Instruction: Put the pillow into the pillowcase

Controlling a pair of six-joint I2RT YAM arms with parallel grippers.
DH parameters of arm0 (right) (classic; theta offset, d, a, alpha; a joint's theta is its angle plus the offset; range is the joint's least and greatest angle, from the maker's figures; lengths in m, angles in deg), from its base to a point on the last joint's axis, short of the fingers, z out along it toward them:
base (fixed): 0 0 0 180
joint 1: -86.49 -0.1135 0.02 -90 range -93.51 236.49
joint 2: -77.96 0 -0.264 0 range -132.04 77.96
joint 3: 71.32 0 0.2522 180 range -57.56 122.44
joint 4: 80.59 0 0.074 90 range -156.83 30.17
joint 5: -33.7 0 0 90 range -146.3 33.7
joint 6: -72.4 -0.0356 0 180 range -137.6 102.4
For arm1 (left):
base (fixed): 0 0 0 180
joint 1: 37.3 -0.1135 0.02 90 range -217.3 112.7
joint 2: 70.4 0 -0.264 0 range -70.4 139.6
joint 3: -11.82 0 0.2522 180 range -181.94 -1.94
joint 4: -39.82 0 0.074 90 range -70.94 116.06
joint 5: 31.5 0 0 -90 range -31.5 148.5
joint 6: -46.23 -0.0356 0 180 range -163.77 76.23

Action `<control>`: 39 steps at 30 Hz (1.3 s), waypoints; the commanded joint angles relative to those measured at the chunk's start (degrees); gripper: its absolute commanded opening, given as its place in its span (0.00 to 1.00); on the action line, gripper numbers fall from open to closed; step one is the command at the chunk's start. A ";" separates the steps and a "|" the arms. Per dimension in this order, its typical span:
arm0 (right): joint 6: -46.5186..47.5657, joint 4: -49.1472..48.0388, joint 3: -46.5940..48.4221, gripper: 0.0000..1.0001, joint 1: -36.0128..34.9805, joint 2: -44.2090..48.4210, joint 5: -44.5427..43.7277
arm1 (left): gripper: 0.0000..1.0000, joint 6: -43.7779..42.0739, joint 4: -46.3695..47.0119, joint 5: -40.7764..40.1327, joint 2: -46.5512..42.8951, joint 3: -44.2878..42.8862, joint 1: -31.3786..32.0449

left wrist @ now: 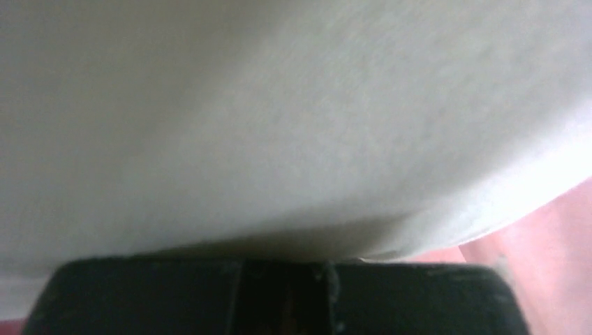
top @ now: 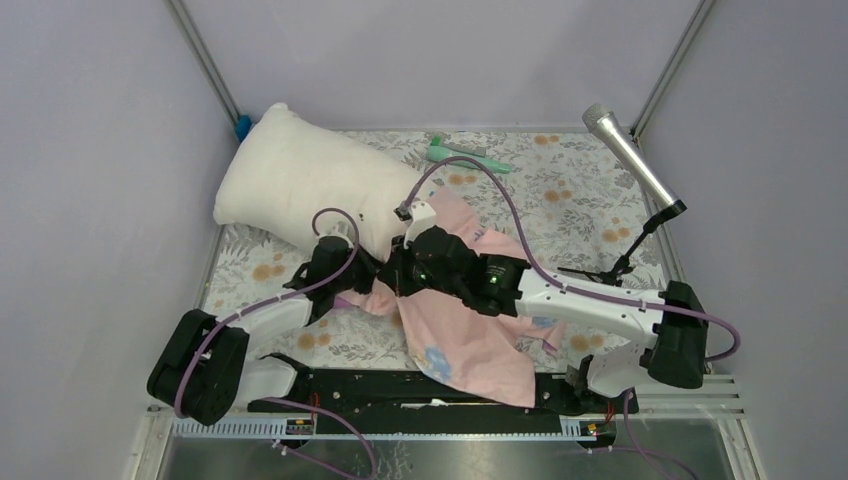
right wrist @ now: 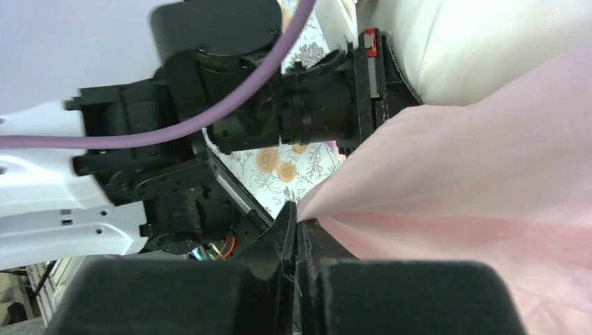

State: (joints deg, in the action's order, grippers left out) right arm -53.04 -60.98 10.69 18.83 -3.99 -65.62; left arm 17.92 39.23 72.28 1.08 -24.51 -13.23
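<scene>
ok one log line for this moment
right gripper: shut on pillowcase edge | left gripper: against pillow, grip unclear | pillow: mostly outside pillowcase

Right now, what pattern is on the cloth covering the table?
Table cloth: grey leaves and orange flowers on white, best in the top external view.

Plump cream pillow [top: 300,185] lies diagonally far-left; crumpled pink pillowcase [top: 470,330] spreads beside it.

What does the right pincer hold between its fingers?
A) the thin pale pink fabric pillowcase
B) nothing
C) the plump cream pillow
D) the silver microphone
A: in the right wrist view the right pincer is shut on a fold of the thin pale pink fabric pillowcase.
</scene>
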 commanded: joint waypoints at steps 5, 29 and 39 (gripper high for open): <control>-3.07 -9.73 -4.47 0.00 -0.46 -8.32 3.23 | 0.00 -2.80 -19.26 -5.69 -9.67 -3.12 0.41; 5.11 9.02 0.06 0.69 17.48 8.53 -7.23 | 0.97 -32.79 -38.75 -18.35 -0.10 -50.14 0.50; 6.43 6.76 4.92 0.71 24.91 -0.66 -6.61 | 0.94 -36.42 -35.71 -19.53 24.58 -57.81 2.03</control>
State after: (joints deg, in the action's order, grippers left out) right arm -48.36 -52.87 11.68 42.37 -1.13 -70.84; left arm -17.35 1.79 53.46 22.85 -82.45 -11.52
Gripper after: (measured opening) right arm 0.704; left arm 0.980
